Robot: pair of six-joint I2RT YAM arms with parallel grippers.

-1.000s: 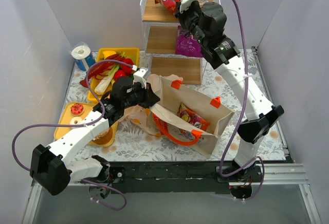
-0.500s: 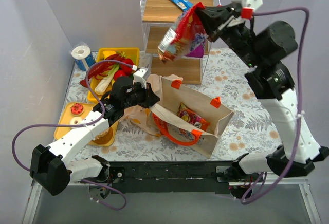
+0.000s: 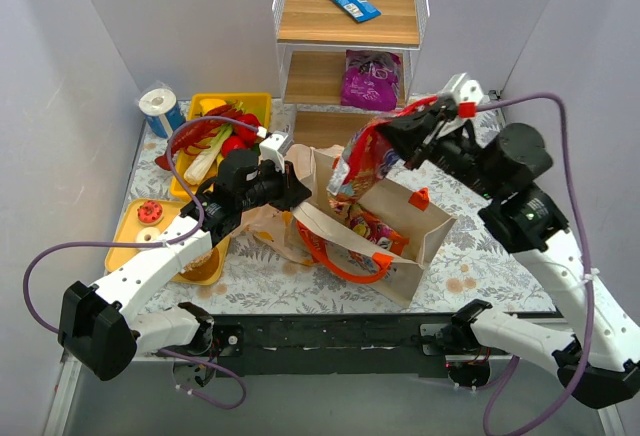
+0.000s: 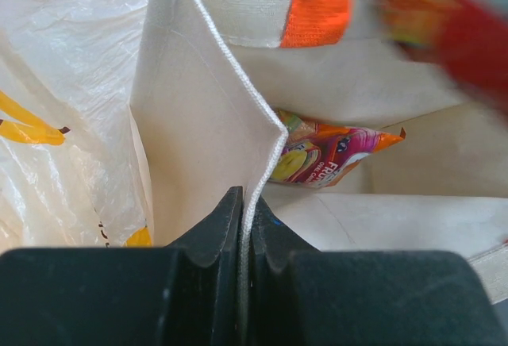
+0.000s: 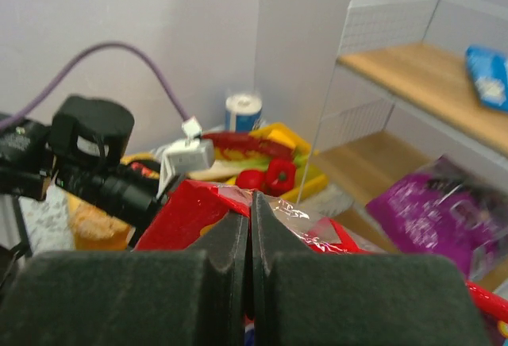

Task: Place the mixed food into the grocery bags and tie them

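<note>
Your right arm has swung down from the rack. A second ago it was up at the top shelf. Now your right fingers hang just over the tote. They are clenched on the top edge of the red packet. The packet dangles with its low end at the tote's open mouth.

Your left fingers have not moved. They are pinched tight on the tote's side wall and hold it open. One small packet already lies at the bottom.

So this packet is nearly home. I think you need to go down a little and let go. Take care that it does not catch on the rim.

There is more to do. The purple packet waits on the middle shelf and a blue packet on the top one. The thin bag lies slack beside the tote. No bag is tied yet.
</note>
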